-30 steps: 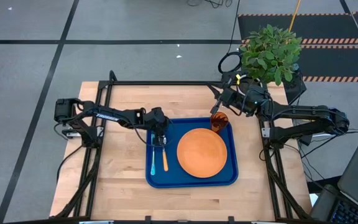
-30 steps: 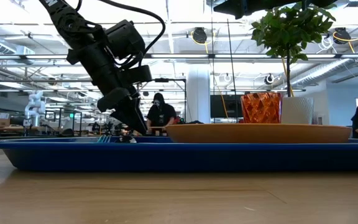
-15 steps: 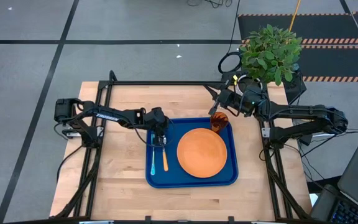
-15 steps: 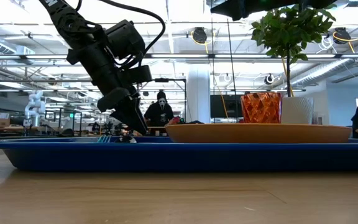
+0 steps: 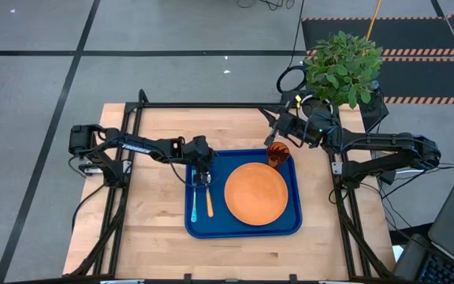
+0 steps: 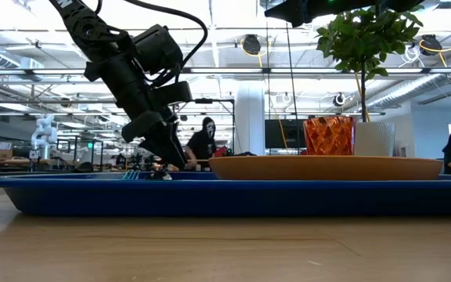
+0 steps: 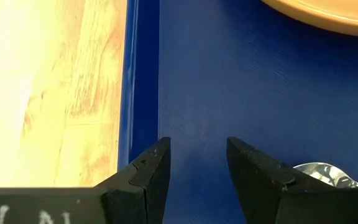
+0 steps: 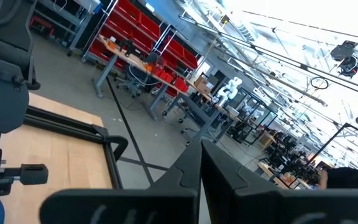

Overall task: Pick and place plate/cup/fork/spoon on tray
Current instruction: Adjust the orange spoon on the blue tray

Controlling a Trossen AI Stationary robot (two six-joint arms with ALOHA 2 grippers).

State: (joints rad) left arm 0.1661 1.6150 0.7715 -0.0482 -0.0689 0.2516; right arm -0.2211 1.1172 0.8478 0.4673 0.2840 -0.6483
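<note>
Resting inside the tray are seen the plate, cup, fork and spoon.
The left gripper is spread, empty, over the cutlery's upper ends; the right gripper, pressed together, is raised beside the tray's far corner.

Count on the desk: 1 tray, 1 plate, 1 cup, 1 fork, 1 spoon. 1 potted plant at the far corner. 2 arms, 2 hands: left hand, right hand
</note>
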